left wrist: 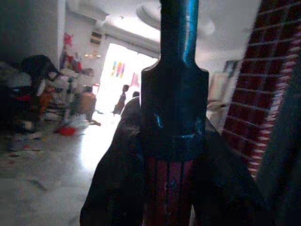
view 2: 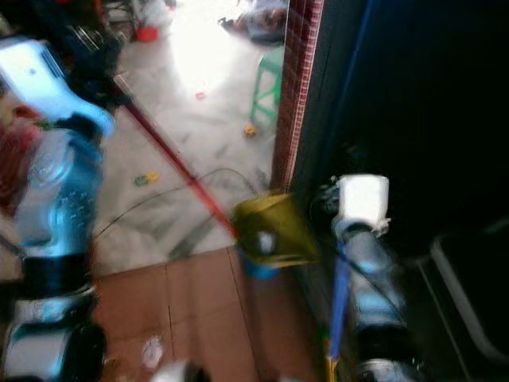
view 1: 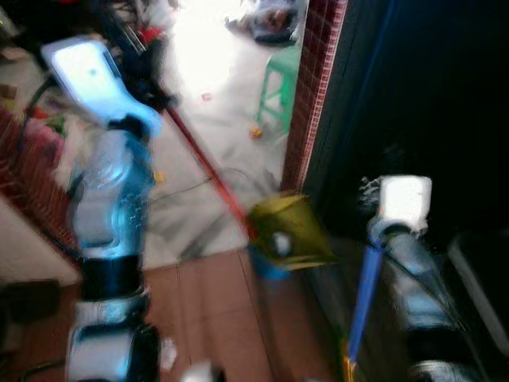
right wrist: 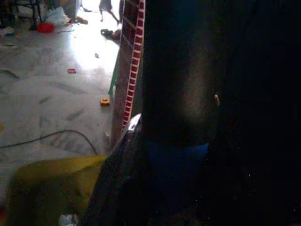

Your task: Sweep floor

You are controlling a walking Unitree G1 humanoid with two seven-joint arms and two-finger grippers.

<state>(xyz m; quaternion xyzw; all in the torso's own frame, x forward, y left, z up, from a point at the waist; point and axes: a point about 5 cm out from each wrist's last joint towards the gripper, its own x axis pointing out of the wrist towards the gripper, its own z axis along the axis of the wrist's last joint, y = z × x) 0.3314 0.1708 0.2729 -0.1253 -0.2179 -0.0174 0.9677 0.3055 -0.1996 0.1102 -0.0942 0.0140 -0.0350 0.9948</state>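
Note:
My left gripper is shut on a red stick with a black upper part. The stick slants down across the pale floor to a yellow head with a blue piece under it, beside the brick pillar. My right gripper is shut on a blue pole that stands nearly upright against the dark wall. Small bits of litter lie on the floor: a red scrap and an orange piece. The eye views are blurred.
A red brick pillar and a dark wall stand on the right. A green stool is beside the pillar. A black cable crosses the floor. Clutter lines the left side. People stand at the far bright doorway.

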